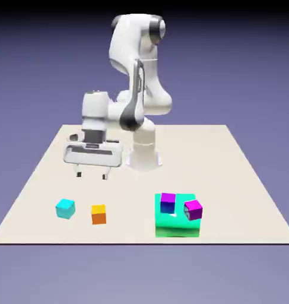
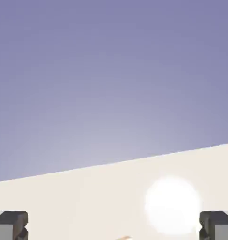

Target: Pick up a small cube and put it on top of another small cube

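Exterior view: pale table (image 1: 241, 178) against blue-violet backdrop (image 1: 40, 59), fingers (image 1: 92, 174) spread wide, empty.

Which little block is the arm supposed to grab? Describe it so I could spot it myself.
Start at the pale table and follow its near edge toward the exterior view's left. Two small cubes sit there side by side, apart from the big green block. Yours is the cyan cube, further left than the orange cube.
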